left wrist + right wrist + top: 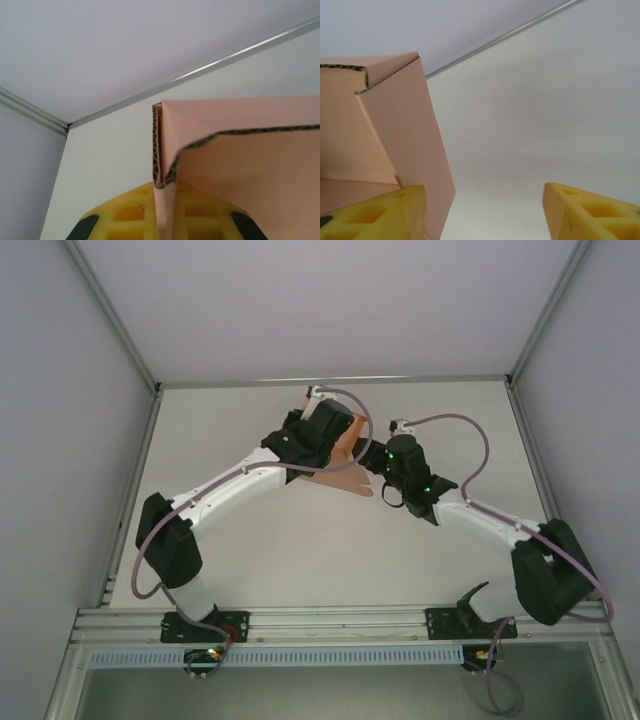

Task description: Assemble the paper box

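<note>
White worktop (300, 560) runs back to pale walls edged with aluminium rails, and both arms reach in to meet over its far half. Between them is the paper box (345, 468), salmon-pink corrugated card, partly folded, with one flap fanning out toward the near side. From the left wrist, the left claw (165, 207) is pinched tight on an upright wall of the card, with a yellow finger against each face, and a folded panel leans off to the right above. The right claw (485, 192) stands wide apart with nothing between its fingers. One of those fingers is just beside a box wall; whether it touches, I cannot tell.
</note>
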